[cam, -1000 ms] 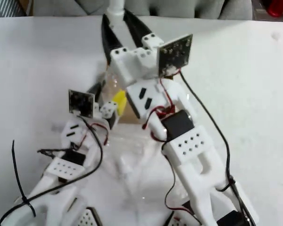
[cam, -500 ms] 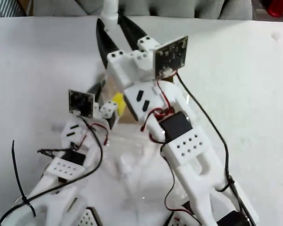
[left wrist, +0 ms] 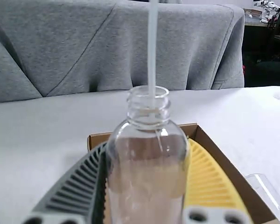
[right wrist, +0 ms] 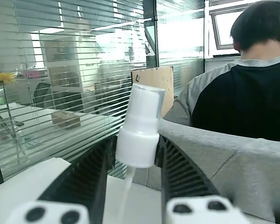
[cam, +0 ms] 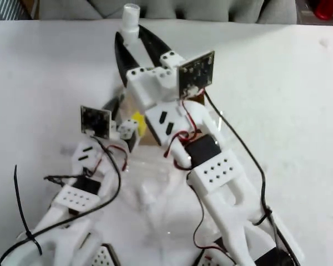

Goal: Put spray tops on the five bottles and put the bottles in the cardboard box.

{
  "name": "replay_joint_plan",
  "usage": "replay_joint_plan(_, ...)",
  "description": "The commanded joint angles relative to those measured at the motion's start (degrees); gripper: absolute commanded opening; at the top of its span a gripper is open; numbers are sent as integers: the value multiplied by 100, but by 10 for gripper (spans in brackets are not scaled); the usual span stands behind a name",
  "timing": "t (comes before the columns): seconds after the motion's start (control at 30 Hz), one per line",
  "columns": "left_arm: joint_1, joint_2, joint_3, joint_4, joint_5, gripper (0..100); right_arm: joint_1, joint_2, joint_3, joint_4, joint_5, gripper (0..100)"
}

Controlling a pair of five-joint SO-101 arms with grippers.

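- White spray top (right wrist: 140, 130) is pinched at its collar between the black fingers (right wrist: 91, 172) of the right gripper (right wrist: 137, 140). The jaws are only as far apart as the collar is wide, and the nozzle cap sticks out past the fingertips.
- High view: the spray top (cam: 131, 14) is at top centre of the frame with the right gripper (cam: 130, 32) just below it. The right arm (cam: 216, 172) runs down to the lower right.
- Thin white dip tube (left wrist: 152, 51) hangs from the spray top straight into the open neck of the clear bottle (left wrist: 147, 172). The tube's end is inside the neck, and the top is not seated on the bottle.
- Left gripper (left wrist: 147, 149) clamps the clear bottle upright by its body. The grey finger (left wrist: 79, 186) is on one side and the yellow finger (left wrist: 210, 177) on the other, both touching the bottle wall.
- High view: the left gripper (cam: 126, 111) is left of centre, its yellow finger showing beside the right arm's wrist. The bottle is mostly hidden there.
- Cardboard box (left wrist: 203, 135) lies open on the table just behind the held bottle, with its rim visible on both sides of the bottle. Cannot tell what is inside.
- Another clear item (left wrist: 266, 184) lies just beside the box's outer wall. It is cut off at the frame edge, so I cannot tell if it is a bottle.
- White table (cam: 277, 83) is under both arms, with a grey sofa (left wrist: 60, 46) behind its far edge.
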State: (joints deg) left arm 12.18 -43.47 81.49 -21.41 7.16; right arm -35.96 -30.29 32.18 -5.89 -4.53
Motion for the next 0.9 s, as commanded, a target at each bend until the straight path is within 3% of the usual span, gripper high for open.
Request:
replay_joint_plan(0.0,-48,-233,-70,-167,44,21,-66,-22,35,40,-53,39)
replay_joint_plan(0.27,-48,-233,-70,-167,44,21,-66,-57,440,760,-53,39)
replay_joint_plan(0.47,-48,-233,-70,-167,53,21,-251,-57,141,1877,-44,50)
replay_joint_plan(0.67,-48,-233,-70,-167,70,21,-409,-75,-492,3090,-53,209)
replay_joint_plan(0.87,-48,-233,-70,-167,70,21,-391,-75,-1319,4101,-53,306)
